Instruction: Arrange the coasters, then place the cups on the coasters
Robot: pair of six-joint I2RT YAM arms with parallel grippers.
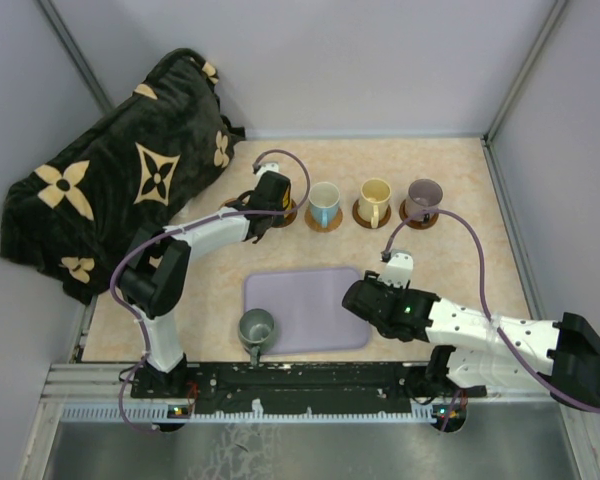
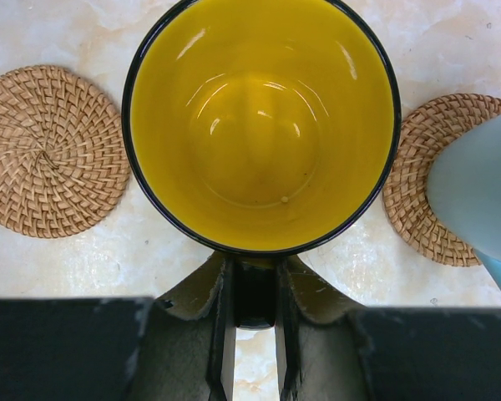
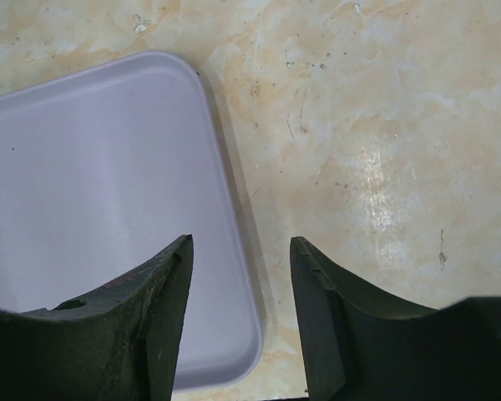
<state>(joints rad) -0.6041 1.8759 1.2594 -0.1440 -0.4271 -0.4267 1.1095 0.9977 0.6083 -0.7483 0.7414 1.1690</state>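
The left gripper (image 2: pixel 253 271) is hovering beyond the far edge of the lavender tray (image 1: pixel 305 300), its fingers (image 2: pixel 210 334) clamping the dark handle (image 2: pixel 255 299) of the yellow mug (image 2: pixel 263 125). The mug is hiding whatever is lying under it. An empty woven coaster (image 2: pixel 54 150) is lying just left of it. To its right, also beyond the tray's far edge, the pale blue mug (image 1: pixel 324 203), the cream mug (image 1: pixel 375 198) and the purple-grey mug (image 1: pixel 423 196) are each sitting on a coaster. The grey-green mug (image 1: pixel 256 328) is standing upright at the tray's near left corner. The right gripper (image 3: pixel 242 276) is hanging over the tray's right edge, fingers (image 3: pixel 163 309) apart and gripping nothing
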